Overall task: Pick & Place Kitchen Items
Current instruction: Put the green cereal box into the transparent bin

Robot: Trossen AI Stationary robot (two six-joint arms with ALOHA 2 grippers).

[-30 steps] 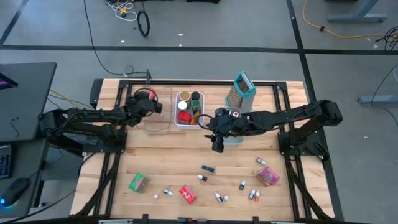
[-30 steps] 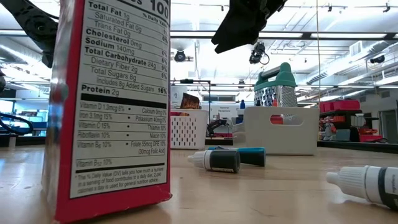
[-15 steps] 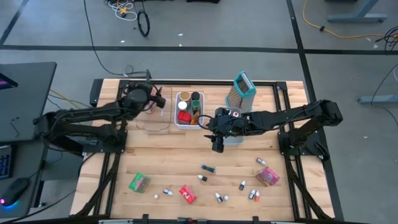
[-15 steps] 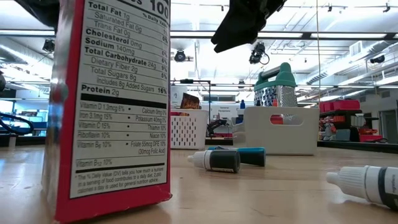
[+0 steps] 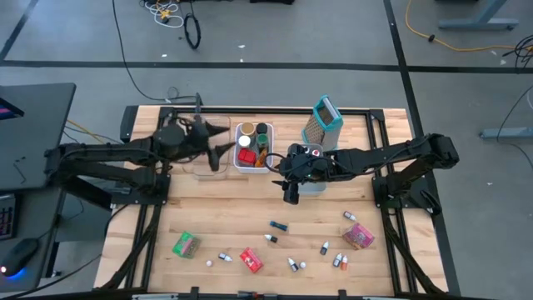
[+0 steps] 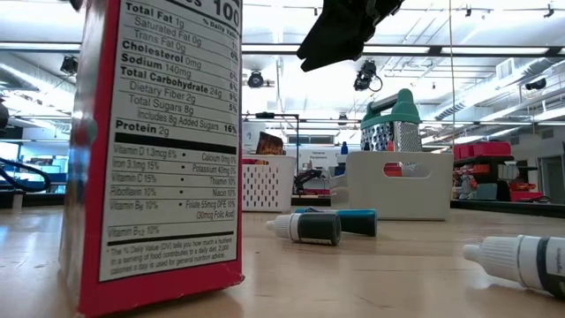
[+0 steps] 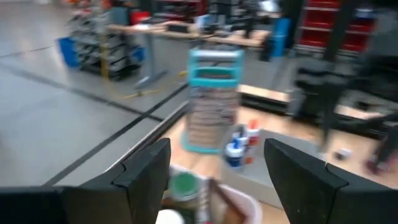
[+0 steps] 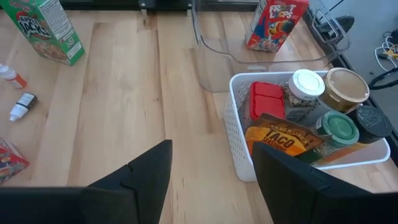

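1. Since the earlier high view, the left arm has swung its wrist away from the clear bin (image 5: pixel 210 158) and now points its left gripper (image 5: pixel 218 143) toward the white basket (image 5: pixel 252 164); the right arm has not shifted.
2. Left gripper: its two fingers (image 7: pixel 147 167) stand apart with nothing between them. It hovers above the back of the table, just beside the white basket and above the clear bin's edge.
3. Right gripper (image 5: pixel 289 193): its fingers (image 8: pixel 149 168) are also apart and empty. It hangs over the middle of the table, just left of the grey bin (image 5: pixel 313 182), apparently waiting.
4. White basket contents: a red tub (image 8: pixel 266 100), a white-lidded jar (image 8: pixel 306 84), a brown-lidded jar (image 8: pixel 345 84), a green lid (image 8: pixel 337 125) and a taco packet (image 8: pixel 277 138) sit packed together, likely sorted there already.
5. Behind the grey bin stands a metal grater (image 5: pixel 323 121) with a teal top, upright.
6. Loose items still lie along the front of the table, well apart from both grippers: a green box (image 5: pixel 186 244), a red packet (image 5: pixel 251 260), a pink packet (image 5: pixel 359 236), a teal-capped dark bottle (image 5: pixel 278 226) and several tiny bottles (image 5: pixel 325 247).
7. The bottle nearest the right gripper lies in front of it, on its side, so it probably needs a reach down and forward.
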